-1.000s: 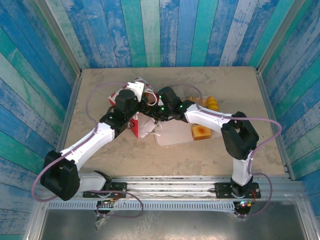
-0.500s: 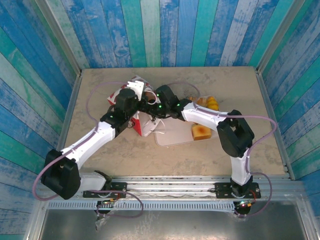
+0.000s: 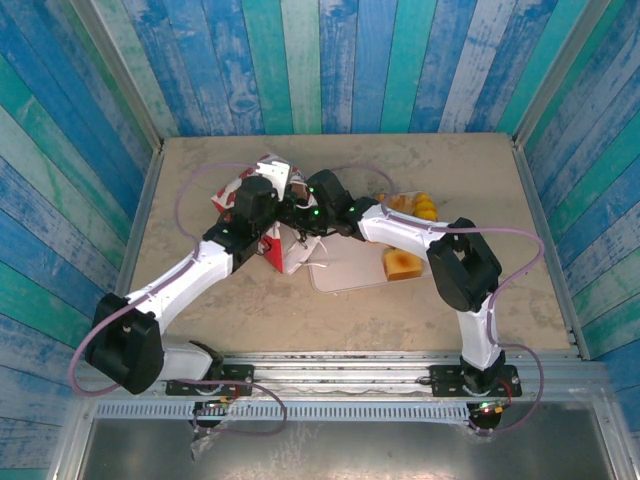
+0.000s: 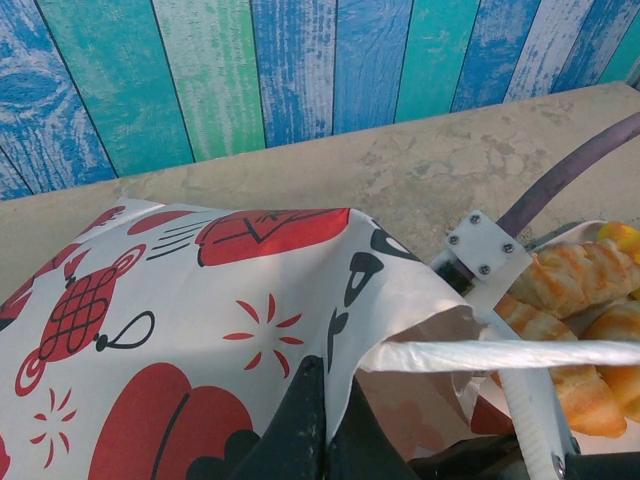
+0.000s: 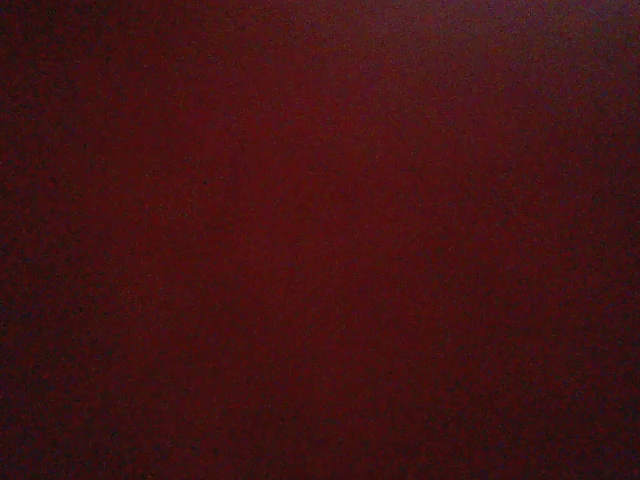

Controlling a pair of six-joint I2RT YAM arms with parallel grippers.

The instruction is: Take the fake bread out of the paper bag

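Observation:
The paper bag, red and white with prints, stands left of centre on the table. My left gripper is shut on the bag's rim, pinching the paper beside the mouth. My right arm's wrist reaches from the right into the bag's mouth, and its fingers are hidden inside. The right wrist view is dark red with no detail. Fake bread lies outside the bag: a square toast, yellow buns and braided pastries. Whatever is inside the bag is hidden.
A flat pale tray lies right of the bag and bears the pastries. Purple cables loop off both arms. Blue and green plank walls close in the table at the back and on both sides.
My right arm has pushed further left into the bag's mouth. The left arm keeps its pinch on the rim and has shifted only slightly.

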